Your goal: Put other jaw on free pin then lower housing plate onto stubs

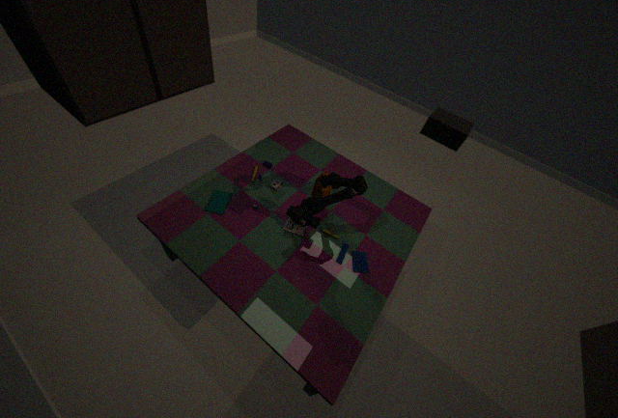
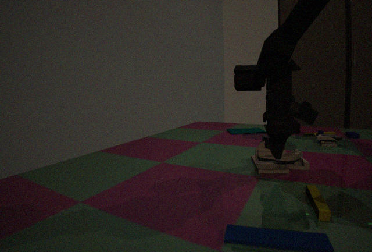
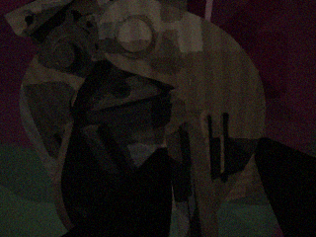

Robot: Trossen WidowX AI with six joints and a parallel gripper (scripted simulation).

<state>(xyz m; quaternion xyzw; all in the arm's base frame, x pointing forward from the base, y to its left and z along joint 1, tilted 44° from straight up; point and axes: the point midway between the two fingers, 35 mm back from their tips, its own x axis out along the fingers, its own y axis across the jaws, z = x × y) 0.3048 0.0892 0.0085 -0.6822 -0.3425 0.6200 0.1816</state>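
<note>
The pale, rounded housing plate point(image 2: 261, 153) point(image 3: 232, 74) is low over the pale base point(image 2: 273, 171) point(image 1: 288, 229), looks nearly level and appears to touch what is under it. I cannot tell whether it is fully seated. My gripper point(image 2: 278, 156) point(image 3: 212, 153) points down and is shut on the housing plate, with a dark finger on each side of its raised part in the wrist view. A round knob point(image 3: 64, 51) shows near the plate's upper left edge. The jaws and their gear teeth are mostly hidden under the plate and in dark shadow, so their meshing cannot be told.
A yellow bar point(image 1: 329, 234) point(image 2: 318, 203), a blue bar point(image 1: 342, 254) and a blue slab point(image 1: 360, 262) lie on one side of the base. A teal slab point(image 1: 218, 202) point(image 2: 246, 130), a pale part point(image 1: 275, 184) point(image 2: 327, 139), another yellow bar point(image 1: 255, 173) and a blue block point(image 1: 267, 164) lie beyond it.
</note>
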